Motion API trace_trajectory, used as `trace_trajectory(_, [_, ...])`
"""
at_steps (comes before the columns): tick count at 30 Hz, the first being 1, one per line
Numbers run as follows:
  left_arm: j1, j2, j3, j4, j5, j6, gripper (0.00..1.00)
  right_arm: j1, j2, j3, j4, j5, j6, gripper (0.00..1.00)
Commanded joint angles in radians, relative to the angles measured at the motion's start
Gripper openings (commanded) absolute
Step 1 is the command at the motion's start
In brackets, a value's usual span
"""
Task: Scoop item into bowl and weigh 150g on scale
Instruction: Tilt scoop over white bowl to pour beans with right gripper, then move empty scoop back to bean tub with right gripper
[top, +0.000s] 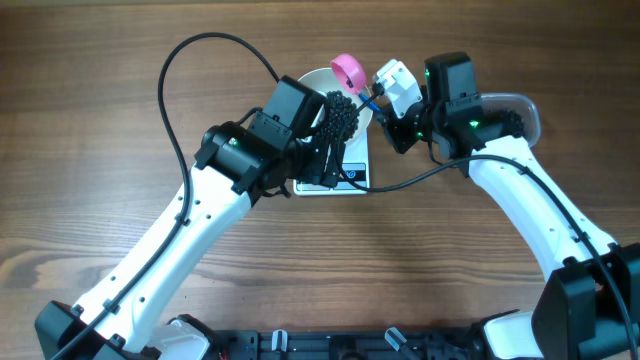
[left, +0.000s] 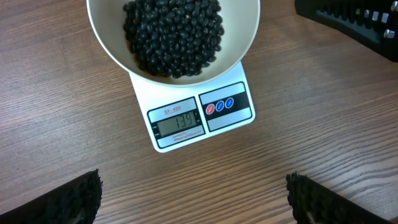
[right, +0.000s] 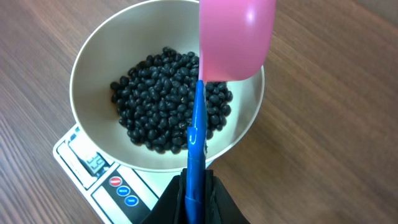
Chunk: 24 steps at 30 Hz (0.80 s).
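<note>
The white bowl (left: 245, 37) stands on the white scale (left: 233, 121) and holds a dark heap of the item (left: 173, 34), small black beans. The scale's display (left: 179, 124) shows digits that look like 139. My left gripper (left: 194, 199) hangs open above the table just in front of the scale, with nothing between its fingers (left: 68, 199). My right gripper (right: 198, 186) is shut on the blue handle (right: 196, 130) of a pink scoop (right: 236, 37), which hovers over the bowl's (right: 87, 62) far rim. In the overhead view the left gripper (top: 335, 135) hides part of the bowl.
A clear plastic tub (top: 520, 108) sits at the back right, mostly hidden behind the right arm (top: 455, 90). A black cable (top: 175, 90) loops over the table at the back left. Bare wood lies to the left and in front of the scale (top: 345, 180).
</note>
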Motion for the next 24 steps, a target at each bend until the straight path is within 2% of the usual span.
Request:
trace_trajectory(1, [-0.003, -0.014, 0.016, 0.000, -0.010, 0.012, 1.00, 0.003, -0.027, 0.008, 0.006, -0.026, -0.185, 0.04])
trace_trajectory(8, [-0.003, -0.014, 0.016, 0.000, -0.010, 0.013, 1.00, 0.003, -0.027, 0.008, 0.007, -0.015, -0.226, 0.04])
trace_trajectory(12, [-0.003, -0.013, 0.016, 0.000, -0.010, 0.012, 1.00, 0.003, -0.027, 0.008, 0.009, -0.013, -0.353, 0.04])
trace_trajectory(19, [-0.003, -0.013, 0.016, 0.000, -0.010, 0.012, 1.00, 0.003, -0.027, 0.008, 0.007, 0.007, -0.356, 0.04])
trace_trajectory(21, [-0.003, -0.013, 0.016, 0.000, -0.010, 0.013, 1.00, 0.003, -0.027, 0.008, 0.008, 0.006, -0.301, 0.04])
trace_trajectory(24, [-0.003, -0.014, 0.016, 0.000, -0.009, 0.013, 1.00, 0.003, -0.027, 0.008, 0.009, -0.034, -0.111, 0.04])
